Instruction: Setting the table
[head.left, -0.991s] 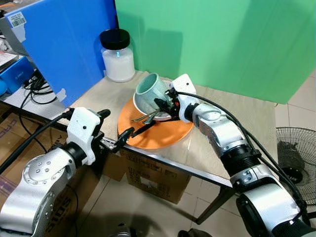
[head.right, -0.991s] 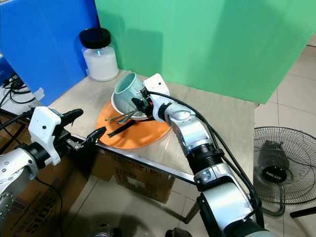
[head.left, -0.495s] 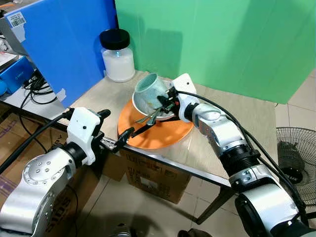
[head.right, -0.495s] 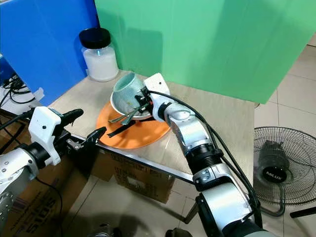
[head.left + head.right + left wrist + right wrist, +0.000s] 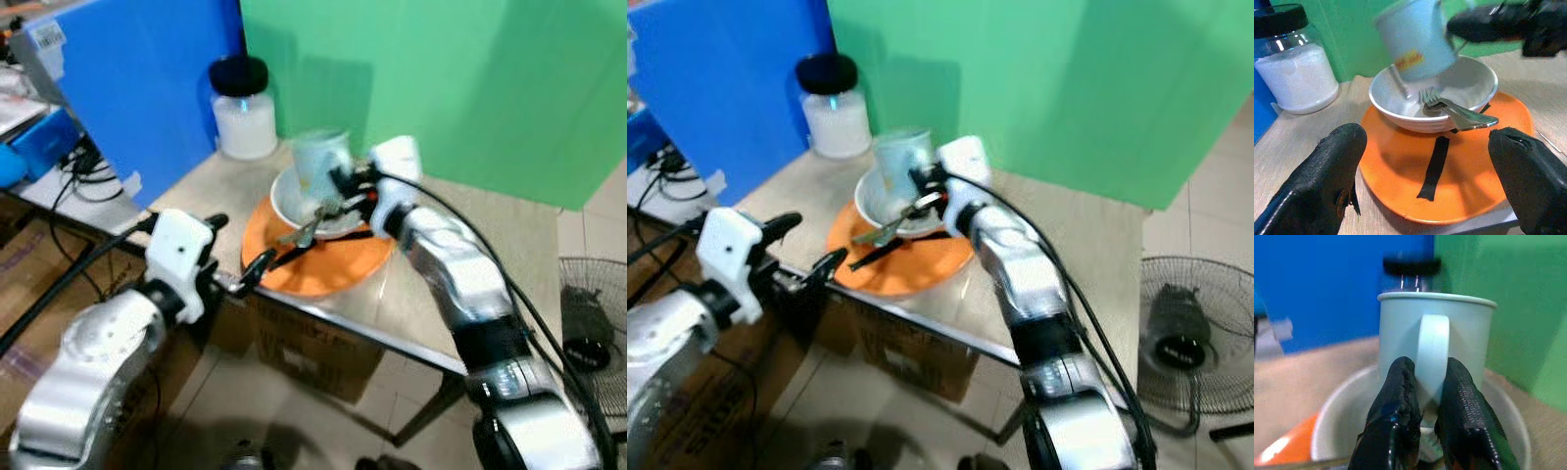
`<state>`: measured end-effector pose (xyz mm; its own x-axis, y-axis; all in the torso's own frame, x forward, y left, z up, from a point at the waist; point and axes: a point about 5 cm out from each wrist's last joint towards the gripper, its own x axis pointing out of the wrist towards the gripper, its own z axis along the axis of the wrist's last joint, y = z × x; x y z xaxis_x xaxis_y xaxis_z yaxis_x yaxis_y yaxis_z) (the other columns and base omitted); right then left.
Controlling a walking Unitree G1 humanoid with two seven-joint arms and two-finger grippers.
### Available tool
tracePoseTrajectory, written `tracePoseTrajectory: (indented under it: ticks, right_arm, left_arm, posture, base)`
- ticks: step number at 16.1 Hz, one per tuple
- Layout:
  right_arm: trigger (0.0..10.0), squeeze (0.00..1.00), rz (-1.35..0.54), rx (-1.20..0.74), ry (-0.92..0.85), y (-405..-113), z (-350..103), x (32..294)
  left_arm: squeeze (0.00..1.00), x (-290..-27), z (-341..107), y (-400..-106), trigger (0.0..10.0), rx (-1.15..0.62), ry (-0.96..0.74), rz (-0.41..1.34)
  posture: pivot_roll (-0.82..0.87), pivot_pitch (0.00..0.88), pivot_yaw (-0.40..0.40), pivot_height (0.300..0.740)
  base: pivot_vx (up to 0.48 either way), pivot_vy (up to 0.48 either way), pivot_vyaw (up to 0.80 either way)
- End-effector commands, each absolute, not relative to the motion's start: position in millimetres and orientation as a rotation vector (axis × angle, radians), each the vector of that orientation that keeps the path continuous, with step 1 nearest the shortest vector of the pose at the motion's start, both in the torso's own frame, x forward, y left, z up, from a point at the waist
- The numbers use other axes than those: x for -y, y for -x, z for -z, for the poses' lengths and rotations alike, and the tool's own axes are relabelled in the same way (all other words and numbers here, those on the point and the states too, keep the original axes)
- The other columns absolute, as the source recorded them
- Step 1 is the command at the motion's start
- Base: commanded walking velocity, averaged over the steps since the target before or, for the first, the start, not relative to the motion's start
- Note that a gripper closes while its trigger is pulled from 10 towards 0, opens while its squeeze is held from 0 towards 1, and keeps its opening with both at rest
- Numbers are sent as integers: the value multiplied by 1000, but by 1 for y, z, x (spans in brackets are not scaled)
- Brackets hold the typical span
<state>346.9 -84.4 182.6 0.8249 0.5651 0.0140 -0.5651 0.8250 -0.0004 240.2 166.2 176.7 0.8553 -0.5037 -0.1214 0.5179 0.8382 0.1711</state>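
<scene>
The right tool (image 5: 1422, 401) is clamped on the handle of a pale blue mug (image 5: 321, 164), upright just above a white bowl (image 5: 1476, 85) holding a fork (image 5: 1459, 112), on an orange plate (image 5: 343, 264) near the tabletop (image 5: 490, 245) edge. The left tool (image 5: 1425, 181), fingers apart, hovers before the plate.

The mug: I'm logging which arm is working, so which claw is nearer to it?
Right. The right claw is shut on the mug by its handle, above the white bowl. The left claw hangs open at the table edge, short of the orange plate.
</scene>
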Motion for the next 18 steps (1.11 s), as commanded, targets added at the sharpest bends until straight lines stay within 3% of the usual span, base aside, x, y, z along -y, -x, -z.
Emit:
tracePoseTrajectory:
  ticks: [1, 6, 7, 8, 9, 10, 14, 18]
  right_arm:
    - [0, 0, -569, 82, -46, -342, -197, 93]
    - [0, 0, -423, 192, -105, -301, -213, 130]
    - [3059, 0, -360, 190, -99, -285, -215, 140]
    - [4392, 0, -337, 181, -76, -276, -216, 144]
    - [4392, 0, -323, 170, -63, -273, -216, 145]
    - [10000, 0, -306, 164, -36, -262, -216, 147]
    - [10000, 0, -270, 118, -41, -230, -204, 143]
    - [10000, 0, -193, 133, -68, -222, -208, 144]
  left_arm:
    - [0, -163, -182, -241, 10000, -39, -216, 534]
    - [0, -152, -192, -251, 10000, 31, -186, 480]
    - [0, -144, -193, -251, 10000, 43, -168, 487]
    - [0, -142, -193, -252, 10000, 45, -164, 487]
    - [0, -141, -192, -252, 10000, 47, -161, 485]
    - [0, -138, -193, -252, 10000, 54, -150, 482]
    - [0, -129, -194, -254, 10000, 85, -169, 456]
    - [0, -133, -193, -253, 10000, 85, -177, 432]
  posture:
    - [88, 71, 16, 740]
    - [77, 65, 20, 740]
    - [65, 65, 23, 740]
    - [59, 64, 24, 740]
    - [58, 64, 25, 740]
    - [51, 64, 31, 740]
    - [50, 60, 36, 740]
    - [54, 57, 36, 740]
  base:
    - [0, 0, 0]
    - [0, 0, 0]
    - [0, 0, 0]
    - [0, 0, 0]
    - [0, 0, 0]
    - [0, 0, 0]
    - [0, 0, -770]
    - [0, 0, -800]
